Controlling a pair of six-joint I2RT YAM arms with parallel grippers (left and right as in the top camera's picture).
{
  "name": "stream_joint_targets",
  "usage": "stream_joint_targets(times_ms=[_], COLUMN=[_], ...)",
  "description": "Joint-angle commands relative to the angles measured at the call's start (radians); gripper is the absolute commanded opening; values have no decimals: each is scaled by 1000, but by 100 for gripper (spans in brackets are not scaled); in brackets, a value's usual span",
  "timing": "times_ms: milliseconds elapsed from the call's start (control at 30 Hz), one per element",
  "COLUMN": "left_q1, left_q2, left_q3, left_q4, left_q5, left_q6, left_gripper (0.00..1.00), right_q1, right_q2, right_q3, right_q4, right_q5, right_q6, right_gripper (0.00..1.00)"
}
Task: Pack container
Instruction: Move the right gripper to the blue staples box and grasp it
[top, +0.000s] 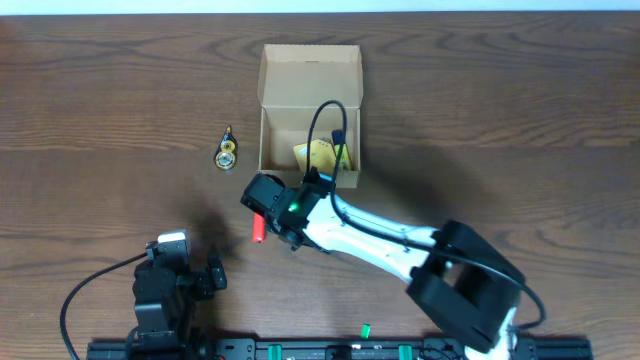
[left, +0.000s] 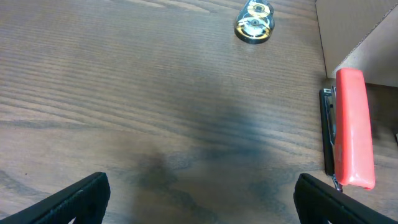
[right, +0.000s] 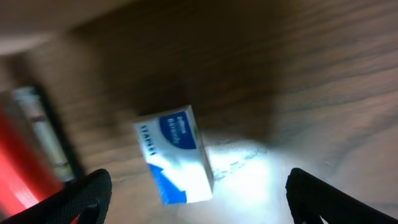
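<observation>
Overhead and wrist views. We see the container (top: 310, 75), flap lid folded back on its far side, standing at the far centre of the table (top: 520, 90) with a yellow item (top: 322, 155) inside. The right gripper (right: 198, 186) hangs open-jawed off its near-left corner, over a small, blurred blue-and-white carton (right: 175, 155) that lies beside a red stapler (left: 354, 127). The left gripper (left: 199, 193), jaws wide and empty, sits at the near left. A gold object (left: 254, 22) lies left of the container
</observation>
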Motion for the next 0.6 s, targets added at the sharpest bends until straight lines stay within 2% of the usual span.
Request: stream_joint_targets(times_ms=[0, 167, 333, 567], left_q1=[5, 5, 5, 5], left_q2=[-6, -6, -6, -6], left_q3=[-16, -16, -16, -16], left_q4=[-8, -7, -8, -8], left_q5=[-3, -3, -3, -3], left_q6=[6, 6, 6, 6], left_gripper=[96, 95, 95, 95], right_q1=[6, 6, 6, 6], right_q2=[35, 45, 46, 51], right_q3=[-4, -4, -4, -4], right_q4=[2, 11, 36, 53], right_q5=[-11, -12, -15, -15], right_q6=[23, 53, 63, 63], right_gripper=[89, 88, 81, 80])
